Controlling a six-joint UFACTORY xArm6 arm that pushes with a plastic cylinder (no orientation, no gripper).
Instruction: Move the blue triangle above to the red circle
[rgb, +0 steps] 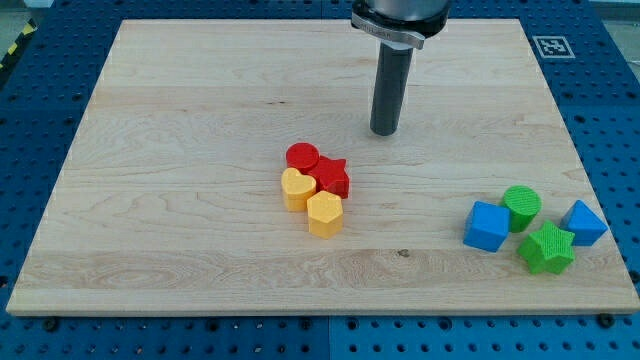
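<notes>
The blue triangle (584, 222), far right of the red circle (302, 157), looked light and slippery; my tip (385, 131), clawless, should push its right face.

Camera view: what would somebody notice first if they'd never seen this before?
Probably my tip, a dark rod standing on the wooden board near the view's top, touching no block. Then the red circle in the central red-and-yellow huddle, and the blue triangle far at the view's right.
</notes>
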